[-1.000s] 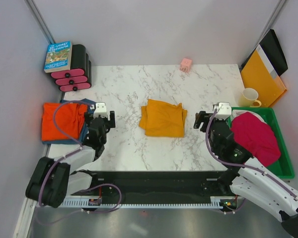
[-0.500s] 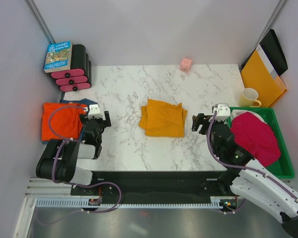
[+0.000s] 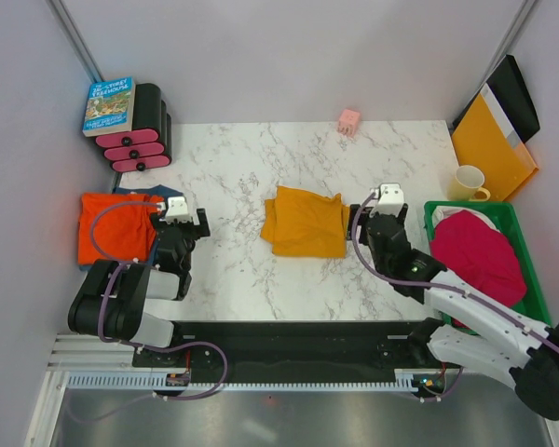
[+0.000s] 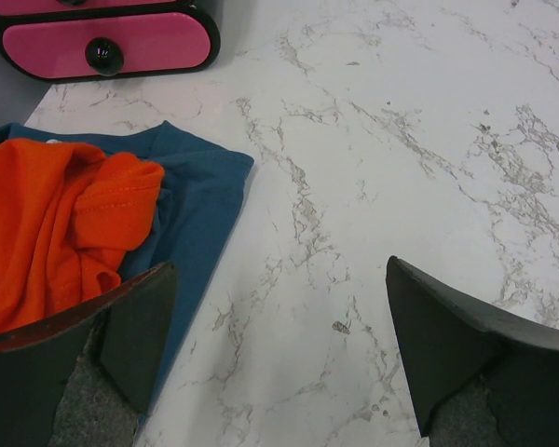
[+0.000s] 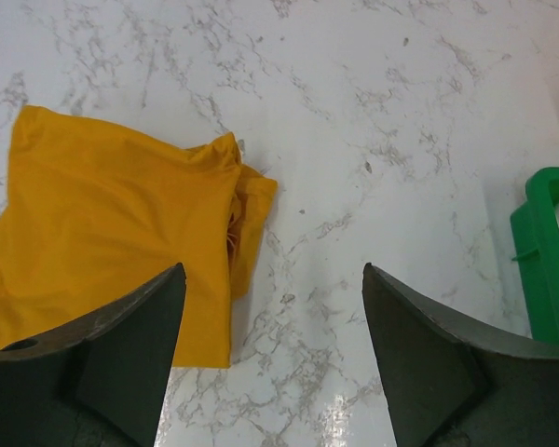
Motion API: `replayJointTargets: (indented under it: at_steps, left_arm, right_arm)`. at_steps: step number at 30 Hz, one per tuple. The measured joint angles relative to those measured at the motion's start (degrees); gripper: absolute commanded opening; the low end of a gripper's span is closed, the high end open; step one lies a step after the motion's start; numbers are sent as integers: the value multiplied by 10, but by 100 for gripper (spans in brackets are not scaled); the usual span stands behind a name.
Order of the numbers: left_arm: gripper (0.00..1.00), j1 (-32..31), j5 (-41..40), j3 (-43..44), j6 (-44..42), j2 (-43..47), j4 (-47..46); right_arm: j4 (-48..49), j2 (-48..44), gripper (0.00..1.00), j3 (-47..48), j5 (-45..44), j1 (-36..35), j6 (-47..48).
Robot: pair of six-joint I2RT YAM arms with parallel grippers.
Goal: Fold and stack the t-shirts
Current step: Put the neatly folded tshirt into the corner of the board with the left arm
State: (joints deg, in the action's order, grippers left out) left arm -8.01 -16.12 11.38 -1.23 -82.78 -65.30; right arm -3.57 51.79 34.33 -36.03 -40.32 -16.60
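Back left: I saw a book [image 3: 109, 104] lying on top of a black-and-pink drawer unit [image 3: 142, 135] in the far-left corner.
Left pile: the red-orange t-shirt [image 3: 112, 228] lay folded at the left edge of the marble table [image 3: 242, 158]. It sat on top of the dusty blue t-shirt [image 4: 200, 196], whose edge showed on the side toward the centre.
Left gripper [image 4: 278, 279]: its jaws stood spread wide with nothing between them. It sat low over bare marble just beside the pile. From the wrist view one finger overlapped the orange cloth's edge, and I could not tell whether it touched.
Centre: the mustard-yellow t-shirt [image 3: 306, 222] lay folded into a rough rectangle in the middle of the table, well apart from the left pile, with a bunched fold along its right edge.
Back edge: a small pink cube [image 3: 349, 120] stood near the far side.
Right gripper [image 5: 272, 279]: I read it as wide open and empty — just beside the mustard shirt's right edge, between that shirt and the green bin [image 3: 533, 307].
Bin: the magenta-pink t-shirt [image 3: 480, 256] lay heaped in it, unfolded.
Far right: a cream mug [image 3: 470, 182] stood just beyond the bin, and a yellow-orange folder [image 3: 489, 140] leaned in the corner.
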Motion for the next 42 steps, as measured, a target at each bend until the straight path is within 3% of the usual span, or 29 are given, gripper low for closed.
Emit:
replayJointTargets:
  at_steps: [6, 9, 10, 14, 17, 18, 21, 28, 31, 37, 42]
  left_arm:
    - [100, 0, 1, 0, 0, 0, 0]
    - [100, 0, 2, 0, 0, 0, -1]
    - [100, 0, 2, 0, 0, 0, -1]
    - [100, 0, 2, 0, 1, 0, -1]
    - [100, 0, 2, 0, 1, 0, -1]
    - [100, 0, 2, 0, 1, 0, -1]
    - [100, 0, 2, 0, 1, 0, -1]
    - [100, 5, 75, -3, -11, 15, 15]
    - [100, 0, 118, 49, -37, 81, 172]
    - [100, -8, 145, 366, -55, 62, 544]
    - [100, -9, 162, 466, -57, 74, 758]
  right_arm:
    - [-23, 137, 88, 78, -54, 0, -24]
    - [-80, 222, 74, 177, -63, 0, -68]
    - [-101, 248, 62, 212, -61, 0, -84]
    - [-181, 310, 44, 320, -59, -15, -132]
    - [-209, 314, 36, 344, -61, -45, -147]
    - [-213, 314, 24, 347, -58, -56, -153]
    - [-221, 319, 3, 350, -47, -70, -166]
    - [-231, 408, 0, 363, -31, -70, -185]
    - [-233, 463, 0, 384, -27, -70, -181]
    - [-226, 531, 0, 437, -14, -58, -177]
    - [-209, 558, 0, 453, -2, -26, -174]
